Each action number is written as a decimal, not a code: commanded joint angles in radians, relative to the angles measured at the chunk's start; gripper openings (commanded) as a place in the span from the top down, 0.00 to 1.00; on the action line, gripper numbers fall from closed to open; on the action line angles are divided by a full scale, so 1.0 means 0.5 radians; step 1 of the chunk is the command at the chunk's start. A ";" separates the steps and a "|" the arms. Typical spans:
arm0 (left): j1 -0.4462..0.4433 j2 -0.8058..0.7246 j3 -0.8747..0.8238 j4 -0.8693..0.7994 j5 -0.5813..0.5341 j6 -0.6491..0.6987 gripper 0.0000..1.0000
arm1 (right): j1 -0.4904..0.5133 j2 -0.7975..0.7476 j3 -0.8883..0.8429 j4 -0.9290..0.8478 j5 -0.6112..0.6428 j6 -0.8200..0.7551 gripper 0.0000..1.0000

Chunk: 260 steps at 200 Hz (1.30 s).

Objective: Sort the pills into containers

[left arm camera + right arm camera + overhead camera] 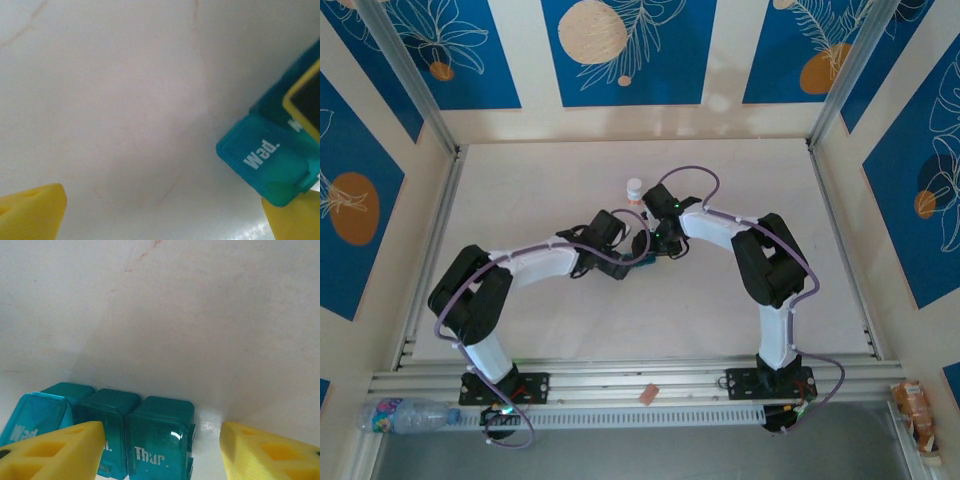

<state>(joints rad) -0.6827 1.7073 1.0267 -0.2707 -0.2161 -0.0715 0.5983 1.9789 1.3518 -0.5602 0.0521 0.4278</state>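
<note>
A: White table [570, 190]; containers [115, 407] lie crosswise (long axis spanning the gap) at your right gripper [160, 431], jaws apart, unclamped.
B: Left gripper [164, 196]?
A: Wide open, containers just beside one finger.

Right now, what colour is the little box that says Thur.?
The Thur. box is teal-green with white letters; the right wrist view shows it best.
</note>
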 commanded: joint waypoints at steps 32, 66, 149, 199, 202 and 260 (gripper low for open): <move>0.117 0.049 0.145 -0.009 -0.043 0.004 0.00 | 0.034 0.124 -0.100 -0.085 0.070 0.002 0.37; 0.200 0.130 0.220 -0.017 -0.003 -0.004 0.00 | 0.040 0.126 -0.108 -0.085 0.071 0.006 0.37; 0.248 0.259 0.219 0.064 0.116 -0.084 0.00 | 0.052 0.082 -0.111 -0.097 0.002 0.034 0.37; 0.244 0.211 0.194 0.088 0.171 -0.106 0.00 | 0.026 -0.092 -0.031 -0.165 -0.048 0.100 0.36; 0.244 0.205 0.197 0.085 0.173 -0.104 0.00 | 0.022 -0.109 -0.022 -0.169 -0.051 0.101 0.36; 0.248 0.108 0.292 0.050 0.220 -0.165 0.00 | -0.097 -0.419 0.030 -0.293 -0.015 0.245 0.30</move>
<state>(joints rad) -0.5648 1.8175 1.1316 -0.2432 -0.1368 -0.1249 0.5842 1.8843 1.3441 -0.6567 0.0456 0.4919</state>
